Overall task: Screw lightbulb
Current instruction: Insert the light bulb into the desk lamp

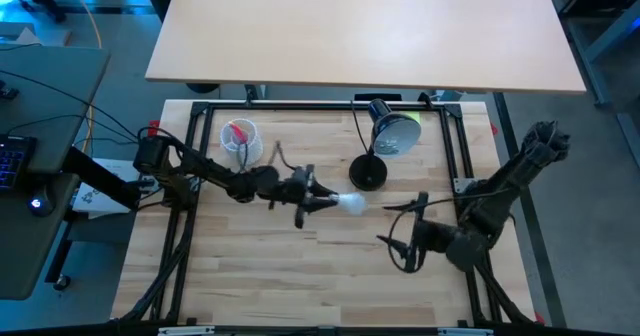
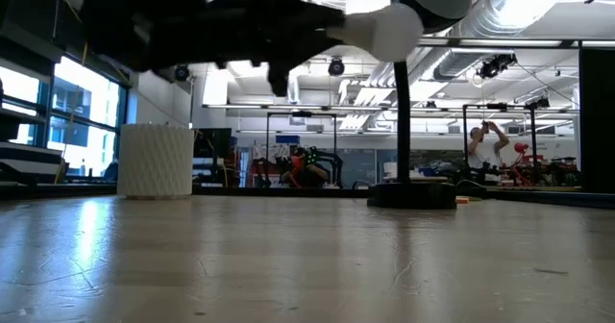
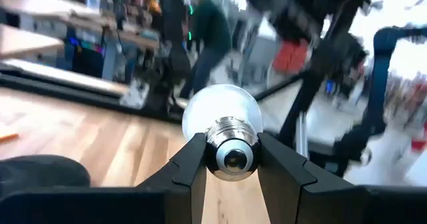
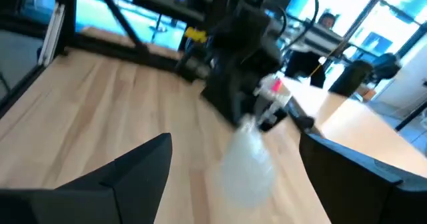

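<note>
— White frosted glass, pear-shaped, short silvery screw base: where is the lightbulb (image 1: 352, 204)?

— At the middle of the high view, held above the pale wooden table (image 1: 300, 286). The left hand (image 1: 322, 202) has its two dark fingers (image 3: 189, 167) closed on the screw base.

— Which way does it point?

— Its long axis lies roughly level, running left to right in the high view. The rounded glass end faces the right of the frame and the base faces back into the left hand.

— What stands around it?

— The round black base of the black desk lamp (image 1: 368, 171) sits just above the bulb in the high view, with the lamp's shade toward the upper middle. A white ribbed cup holding pink items (image 1: 240, 140) stands in the upper left part of the table.

— And the other arm?

— The right hand (image 1: 403, 248) is low and right of centre, near the bulb but apart from it, fingers spread wide and holding nothing.
</note>
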